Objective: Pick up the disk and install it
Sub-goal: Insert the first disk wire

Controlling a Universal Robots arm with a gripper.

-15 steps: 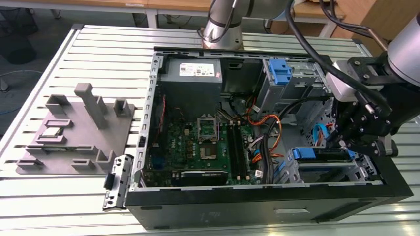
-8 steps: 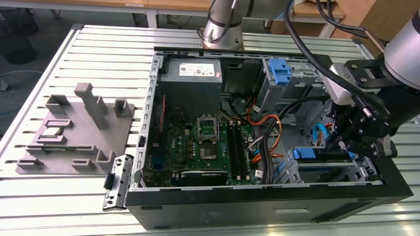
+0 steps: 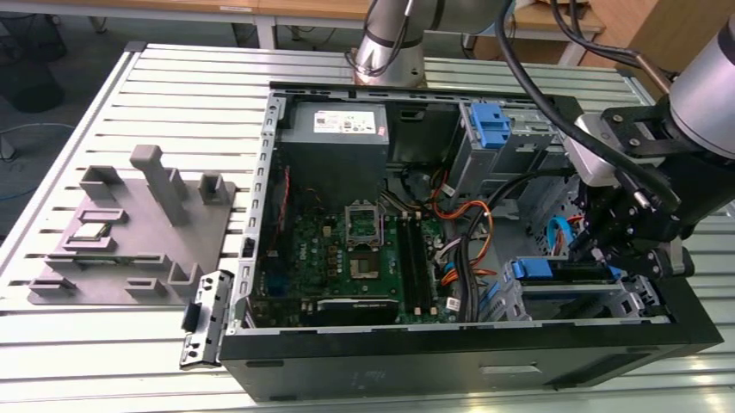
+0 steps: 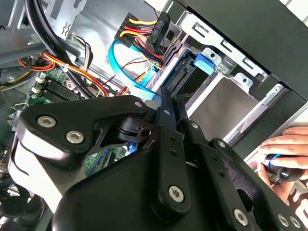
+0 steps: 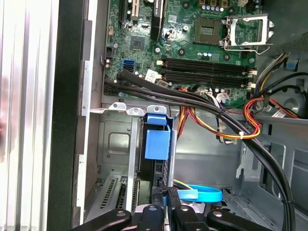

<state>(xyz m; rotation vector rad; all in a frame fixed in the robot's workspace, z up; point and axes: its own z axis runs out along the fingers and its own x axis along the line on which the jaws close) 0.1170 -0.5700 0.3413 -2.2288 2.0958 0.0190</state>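
Note:
The disk (image 3: 552,272) stands on edge inside the metal drive cage (image 3: 608,303) at the front corner of the open computer case, on the exterior view's right. Its blue plastic end (image 5: 157,142) faces the motherboard. In the second wrist view its dark connector end (image 4: 183,79) lies just ahead of my fingertips. My gripper (image 3: 600,251) hangs over the cage. Both wrist views show its fingers close together, the gripper (image 5: 166,201) shut with its tips at the disk's edge (image 4: 165,96). Nothing shows between the fingers.
A blue flat cable (image 5: 201,195) and bundles of coloured and black wires (image 5: 231,120) run beside the cage. The motherboard (image 3: 344,249) covers part of the case floor, with a tall blue latch (image 3: 491,125) at the back. A person's hand (image 4: 284,154) rests outside the case. A grey fixture plate (image 3: 126,232) lies to the exterior view's left.

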